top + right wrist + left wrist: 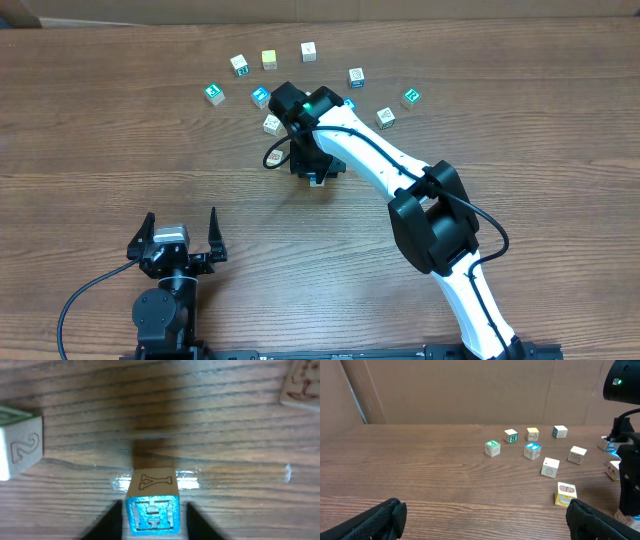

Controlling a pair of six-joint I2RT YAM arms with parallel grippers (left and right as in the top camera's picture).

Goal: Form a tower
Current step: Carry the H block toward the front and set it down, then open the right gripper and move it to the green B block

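1. A single cube stands mid-table, directly between the right gripper's (317, 172) fingers; its axis is judged upright, in line with the claw.
2. Right jaws flank it closely; whether clamped or just clear, cannot tell.
3. Left gripper (182, 216) gapes wide, well apart; the right arm is nearer.
4. Pale square-edged wood, blue printed face, engraved Y; grained table (225, 420).

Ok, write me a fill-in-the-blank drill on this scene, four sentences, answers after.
1. On the left gripper, the jaws stand ___.
2. The right gripper flanks a cube whose top face shows the letter ___.
3. That cube's side facing the wrist camera is coloured ___.
4. The loose cube at the right wrist view's left edge bears the digit ___.
Answers: open; Y; blue; 2
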